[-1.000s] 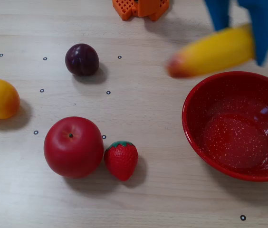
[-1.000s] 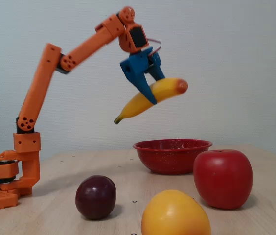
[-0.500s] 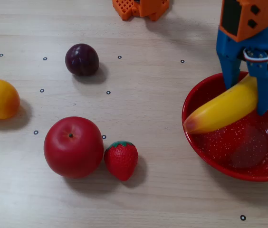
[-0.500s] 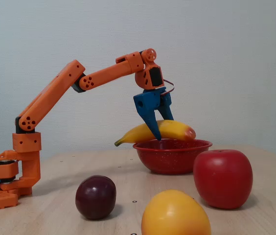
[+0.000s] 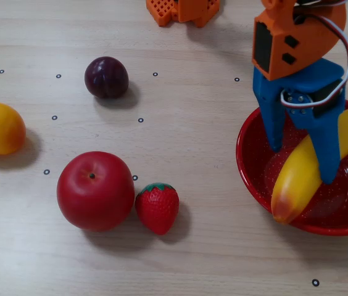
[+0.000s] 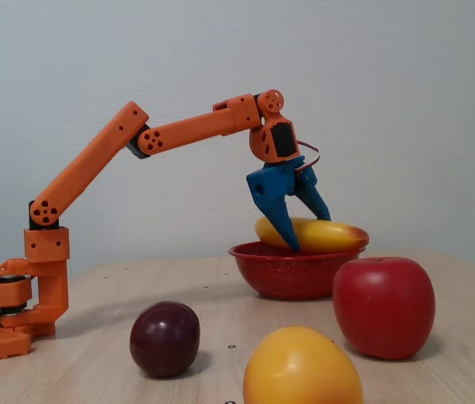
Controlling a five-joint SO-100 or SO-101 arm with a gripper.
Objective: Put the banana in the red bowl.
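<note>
The bowl (image 5: pixel 254 179) sits at about four o'clock on the table (image 5: pixel 180 123) in the top-down fixed view, and the banana (image 5: pixel 300 179) lies across it, its long axis running from seven o'clock at the blushed tip to one o'clock, the tip resting on the near rim. The gripper (image 5: pixel 302 163) straddles the banana's middle from above, jaws parted and looking slack around it rather than clamped, so I'd judge a straight lift clears it.

Lab bench, marker-dotted table (image 5: pixel 180 123), plain wall (image 6: pixel 406 101)
</note>
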